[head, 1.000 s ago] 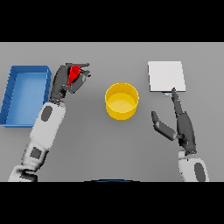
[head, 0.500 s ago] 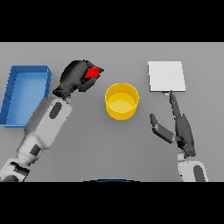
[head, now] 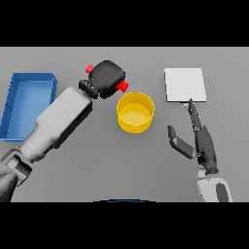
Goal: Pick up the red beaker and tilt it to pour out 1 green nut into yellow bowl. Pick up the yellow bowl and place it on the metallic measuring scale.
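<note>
My left hand [head: 106,78] is shut on the red beaker [head: 121,86], which lies nearly on its side in the grip. Only its two red ends show past the hand, one at the upper left and one pointing toward the yellow bowl [head: 135,112]. The beaker's lower end hangs just above and left of the bowl's rim. No green nut shows in the bowl or the beaker. The metallic measuring scale [head: 184,84] lies flat at the right rear. My right hand [head: 202,142] hovers open right of the bowl, fingers stretched toward the scale.
A blue tray [head: 28,103] stands at the far left, beside my left forearm.
My left hand has carried the red beaker up and to the right, from near the blue tray to the bowl's left rim, and tipped it over. The right hand barely moved.
</note>
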